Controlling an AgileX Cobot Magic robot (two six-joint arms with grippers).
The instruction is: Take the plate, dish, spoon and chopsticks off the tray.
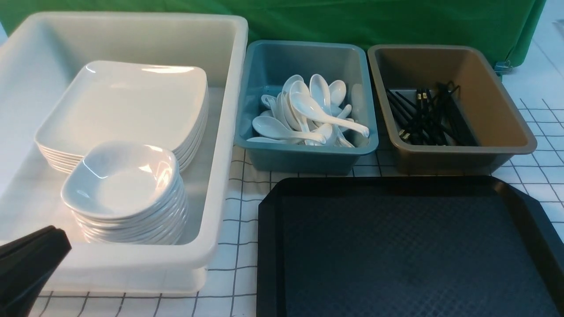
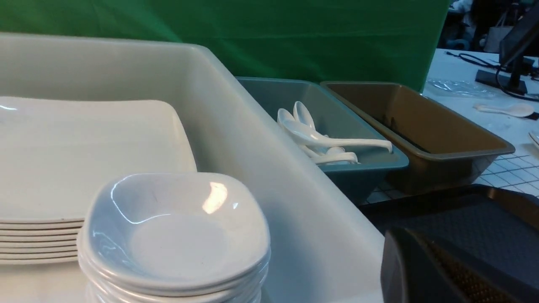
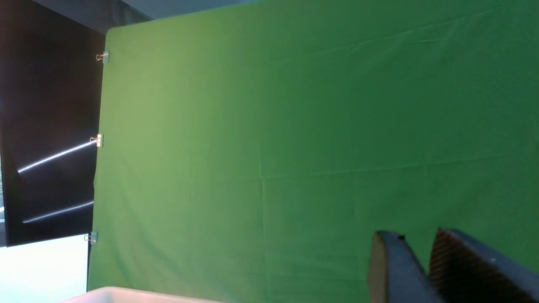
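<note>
White tableware, black tray, blue and brown bins on a white grid-lined cloth before a green backdrop.

The large rectangular plastic tray (image 1: 410,246) is black, its floor a fine diamond texture with a bluish sheen. The big plastic tub (image 1: 220,176) is off-white; the stacked rounded-rectangular plates (image 1: 128,105) and the small rounded-square dishes (image 1: 121,180) in it are glossy white with bright highlights. The smaller rectangular bin (image 1: 304,154) is dull teal-blue and its soup spoons (image 1: 308,114) are glossy white. The other rectangular bin (image 1: 498,114) is tan-brown and its thin chopsticks (image 1: 425,116) are matte black, some with pale tips. The tablecloth (image 1: 238,229) is white with thin dark grid lines; the hanging cloth backdrop (image 1: 308,20) is plain green.
</note>
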